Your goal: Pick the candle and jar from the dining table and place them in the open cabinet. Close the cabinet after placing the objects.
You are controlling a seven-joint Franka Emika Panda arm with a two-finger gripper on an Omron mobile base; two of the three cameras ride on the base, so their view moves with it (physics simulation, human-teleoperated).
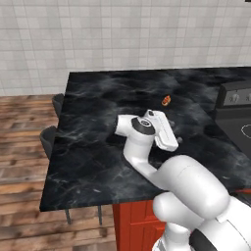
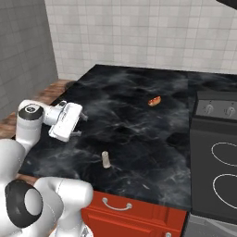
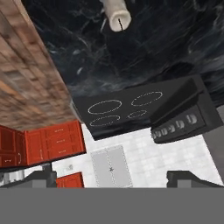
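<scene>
Right base view gives us the small pale beige stubby candle (image 2: 106, 159) upright on the black white-veined marble surface (image 2: 139, 125). Our fingers (image 3: 187, 178) stand wide, holding nothing. A tiny orange item (image 2: 154, 100) is too small to identify.

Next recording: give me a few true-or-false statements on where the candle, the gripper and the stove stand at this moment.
1. The candle stands upright on the dining table. True.
2. The gripper is shut on the candle. False: its jaws are open and empty, up and to the left of the candle in the right base view.
3. A small orange item lies on the dining table, farther back than the candle. True.
4. A pot sits on the stove. False: its burners are bare.
5. The red drawer below the dining table edge hangs open. False: it is closed.
</scene>
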